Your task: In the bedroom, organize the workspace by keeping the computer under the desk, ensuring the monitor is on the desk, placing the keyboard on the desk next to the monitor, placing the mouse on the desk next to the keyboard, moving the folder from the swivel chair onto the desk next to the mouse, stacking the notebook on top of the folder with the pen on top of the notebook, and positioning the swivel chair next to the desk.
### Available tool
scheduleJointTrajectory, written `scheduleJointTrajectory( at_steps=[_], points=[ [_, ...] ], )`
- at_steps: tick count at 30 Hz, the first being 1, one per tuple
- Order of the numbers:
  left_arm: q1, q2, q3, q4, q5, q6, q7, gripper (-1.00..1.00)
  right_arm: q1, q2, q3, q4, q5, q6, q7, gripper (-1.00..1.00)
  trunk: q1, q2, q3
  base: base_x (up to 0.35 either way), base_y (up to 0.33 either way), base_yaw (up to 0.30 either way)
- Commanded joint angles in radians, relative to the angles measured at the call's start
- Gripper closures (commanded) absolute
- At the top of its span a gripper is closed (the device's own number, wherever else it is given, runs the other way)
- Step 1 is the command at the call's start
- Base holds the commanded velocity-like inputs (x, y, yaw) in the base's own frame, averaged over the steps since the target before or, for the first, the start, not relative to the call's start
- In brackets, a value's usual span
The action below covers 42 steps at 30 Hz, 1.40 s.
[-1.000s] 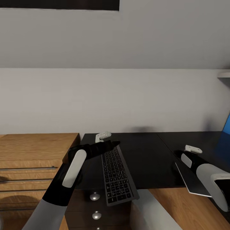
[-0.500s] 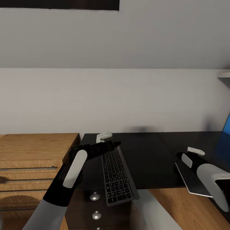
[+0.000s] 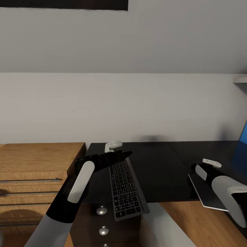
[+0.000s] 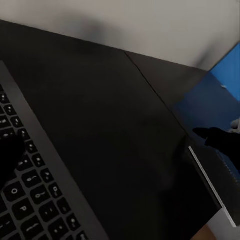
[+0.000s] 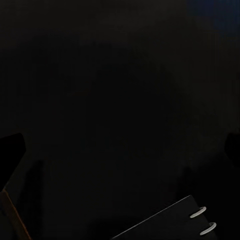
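Keyboard [image 3: 126, 189] overhangs desk [image 3: 161, 171] front edge; left gripper [image 3: 118, 154] at its far end has crept slightly to the right, grip state can't tell. Push pending.

A home study corner in a plain-walled room.

We see a black desk [image 3: 161, 171] against a bare pale wall, round-knobbed drawers [image 3: 102, 211] under it, and a wooden chest [image 3: 34, 168] with bar handles standing just beside the left gripper [image 3: 120, 156]. A keyboard [image 3: 126, 190] lies under that gripper, and a blue screen [image 3: 243, 139] stands beyond the right gripper [image 3: 202, 164].
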Motion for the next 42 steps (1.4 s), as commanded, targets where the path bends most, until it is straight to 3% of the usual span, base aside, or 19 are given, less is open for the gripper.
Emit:
scheduleJointTrajectory(
  at_steps=[1,10,17,26,42],
  points=[
    [0.0,0.0,0.0,-0.001,0.011,0.002,0.01,-1.0,0.0,-0.001,0.009,-0.003,-0.007,0.008,-0.005,-1.0,0.004,-0.008,-0.004,0.0,0.0,0.0],
    [-0.001,0.0,-0.001,-0.002,0.011,0.002,0.011,-1.0,0.0,-0.001,0.009,-0.003,-0.007,0.008,-0.005,-1.0,0.038,-0.071,-0.033,0.0,0.0,0.0],
    [-0.001,0.0,-0.001,-0.003,0.011,0.002,0.011,-1.0,0.0,-0.001,0.009,-0.003,-0.007,0.008,-0.005,-1.0,0.038,-0.071,-0.033,0.0,0.0,0.0],
    [0.0,0.006,0.002,0.004,0.076,0.002,0.011,-1.0,0.0,-0.001,0.009,-0.003,-0.007,0.008,-0.005,-1.0,0.038,-0.071,-0.033,0.0,0.0,0.0],
    [-0.001,0.007,0.004,0.007,0.084,0.001,0.011,-1.0,0.0,0.001,0.009,-0.003,-0.007,0.008,-0.005,-1.0,0.038,-0.071,-0.033,-0.087,0.0,0.0]
  ],
)
